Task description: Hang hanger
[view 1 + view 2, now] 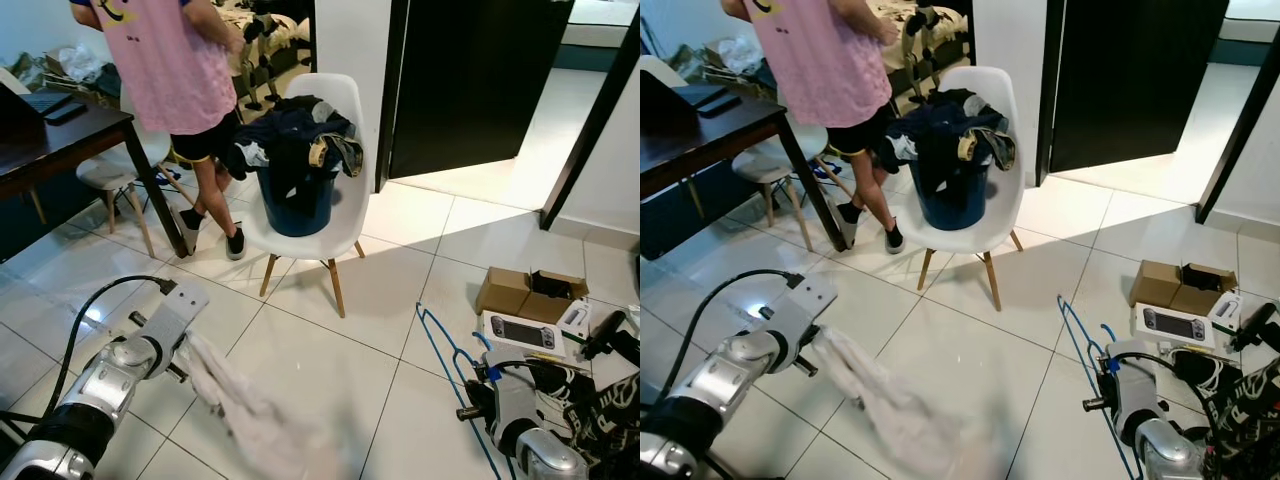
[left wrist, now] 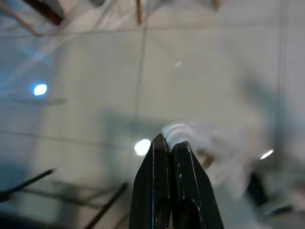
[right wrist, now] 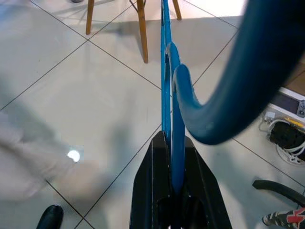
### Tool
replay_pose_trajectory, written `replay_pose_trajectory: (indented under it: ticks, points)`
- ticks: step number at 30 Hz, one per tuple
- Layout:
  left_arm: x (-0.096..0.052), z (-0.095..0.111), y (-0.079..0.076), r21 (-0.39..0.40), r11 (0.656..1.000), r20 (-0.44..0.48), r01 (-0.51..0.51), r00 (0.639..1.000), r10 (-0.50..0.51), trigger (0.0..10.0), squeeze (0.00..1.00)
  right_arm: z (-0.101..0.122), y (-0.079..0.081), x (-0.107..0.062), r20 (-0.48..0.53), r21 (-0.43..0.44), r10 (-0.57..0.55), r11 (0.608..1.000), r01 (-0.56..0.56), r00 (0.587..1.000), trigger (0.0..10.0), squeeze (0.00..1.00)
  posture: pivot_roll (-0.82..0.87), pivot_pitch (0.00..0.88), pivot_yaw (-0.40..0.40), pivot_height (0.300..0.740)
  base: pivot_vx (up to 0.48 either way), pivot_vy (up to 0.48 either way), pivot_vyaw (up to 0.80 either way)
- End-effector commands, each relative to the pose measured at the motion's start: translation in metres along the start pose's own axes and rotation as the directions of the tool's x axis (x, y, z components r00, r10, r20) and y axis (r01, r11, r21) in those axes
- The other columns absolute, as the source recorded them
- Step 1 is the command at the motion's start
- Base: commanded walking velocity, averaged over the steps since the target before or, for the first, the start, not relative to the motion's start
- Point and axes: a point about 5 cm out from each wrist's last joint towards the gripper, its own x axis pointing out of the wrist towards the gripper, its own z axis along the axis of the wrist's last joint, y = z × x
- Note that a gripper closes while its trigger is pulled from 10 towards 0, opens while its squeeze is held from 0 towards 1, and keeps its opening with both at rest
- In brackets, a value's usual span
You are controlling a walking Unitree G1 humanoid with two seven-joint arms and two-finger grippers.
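Note:
A blue wire hanger stands low over the tiled floor at my right, its hook curving close to the camera in the right wrist view. My right gripper is shut on the hanger's wire. At my left, a pale whitish garment droops from my left gripper down to the floor. Those fingers are pressed together on a bunch of the white cloth. The left arm reaches forward over the tiles.
A white chair ahead carries a dark blue bucket heaped with clothes. A person in a pink shirt stands by a dark table at the left. A cardboard box, a boxed console and cables lie at the right.

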Motion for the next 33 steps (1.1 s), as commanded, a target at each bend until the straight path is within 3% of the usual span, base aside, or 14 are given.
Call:
replay_pose_trajectory:
  ticks: [1,2,5,7,10,11,12,13,14,17,19,23,27,33]
  points:
    - [-0.001,0.020,0.003,-0.041,0.999,0.086,0.016,0.996,-0.013,10.0,0.00,0.006,0.000,0.000,0.018,-0.020,0.018,1.000,-0.017,1.000,10.0,0.00,-0.02,0.000,0.049,0.740,0.000,0.000,0.00]
    - [-0.001,0.020,0.003,-0.041,0.999,0.086,0.016,0.996,-0.013,10.0,0.00,0.006,0.000,0.000,0.018,-0.020,0.018,1.000,-0.017,1.000,10.0,0.00,-0.02,0.000,0.049,0.740,0.000,0.000,0.00]
    - [-0.003,0.051,0.003,-0.118,0.990,0.251,0.080,0.967,-0.049,10.0,0.00,0.021,-0.005,-0.005,0.061,-0.046,0.100,0.994,-0.097,0.993,10.0,0.00,-0.02,0.000,0.050,0.740,0.000,0.000,0.00]
    - [-0.003,0.051,0.003,-0.118,0.990,0.251,0.080,0.967,-0.049,10.0,0.00,0.021,-0.005,-0.005,0.061,-0.046,0.100,0.994,-0.097,0.993,10.0,0.00,-0.02,0.000,0.050,0.740,0.000,0.000,0.00]
    - [-0.010,0.081,0.001,-0.279,0.935,0.421,0.219,0.903,-0.085,10.0,0.00,0.033,-0.008,-0.014,0.056,-0.118,0.218,0.970,-0.210,0.974,10.0,0.00,-0.02,0.000,0.050,0.740,0.000,0.000,0.00]
    - [-0.010,0.081,0.001,-0.279,0.935,0.421,0.219,0.903,-0.085,10.0,0.00,0.033,-0.008,-0.014,0.056,-0.118,0.218,0.970,-0.210,0.974,10.0,0.00,-0.02,0.000,0.050,0.740,0.000,0.000,0.00]
    - [-0.016,0.093,-0.003,-0.259,0.921,0.493,0.292,0.860,-0.134,10.0,0.00,0.041,-0.010,-0.021,0.044,-0.152,0.280,0.951,-0.271,0.959,10.0,0.00,-0.02,0.000,0.054,0.740,0.000,0.000,0.00]
    - [-0.016,0.093,-0.003,-0.259,0.921,0.493,0.292,0.860,-0.134,10.0,0.00,0.041,-0.010,-0.021,0.044,-0.152,0.280,0.951,-0.271,0.959,10.0,0.00,-0.02,0.000,0.054,0.740,0.000,0.000,0.00]
    - [-0.026,0.108,-0.009,-0.197,0.904,0.577,0.380,0.790,-0.206,10.0,0.00,0.054,-0.013,-0.037,0.001,-0.217,0.400,0.895,-0.391,0.916,10.0,0.00,-0.02,0.000,0.054,0.740,0.000,0.000,0.00]
    - [-0.031,0.113,-0.011,-0.181,0.886,0.605,0.426,0.759,-0.241,10.0,0.00,0.066,-0.014,-0.050,-0.033,-0.248,0.476,0.848,-0.469,0.879,10.0,0.00,-0.02,0.000,0.054,0.740,0.000,0.000,0.00]
    - [-0.031,0.113,-0.011,-0.181,0.886,0.605,0.426,0.759,-0.241,10.0,0.00,0.066,-0.014,-0.050,-0.033,-0.248,0.476,0.848,-0.469,0.879,10.0,0.00,-0.02,0.000,0.054,0.740,0.000,0.000,0.00]
    - [-0.029,0.115,-0.007,-0.197,0.891,0.606,0.410,0.765,-0.218,10.0,0.00,0.091,-0.006,-0.067,-0.049,-0.275,0.574,0.779,-0.563,0.817,10.0,0.00,-0.03,0.000,0.054,0.740,0.000,0.000,-0.60]
    - [-0.025,0.113,-0.001,-0.221,0.904,0.597,0.365,0.784,-0.171,10.0,0.00,0.101,0.005,-0.073,-0.037,-0.288,0.624,0.741,-0.606,0.780,10.0,0.00,-0.03,0.000,0.054,0.740,0.000,0.000,-0.80]
    - [-0.021,0.113,0.008,-0.251,0.926,0.591,0.281,0.802,-0.083,10.0,0.00,0.109,0.018,-0.069,0.009,-0.285,0.625,0.750,-0.597,0.781,10.0,0.00,-0.03,0.000,0.058,0.740,0.000,0.000,-0.80]
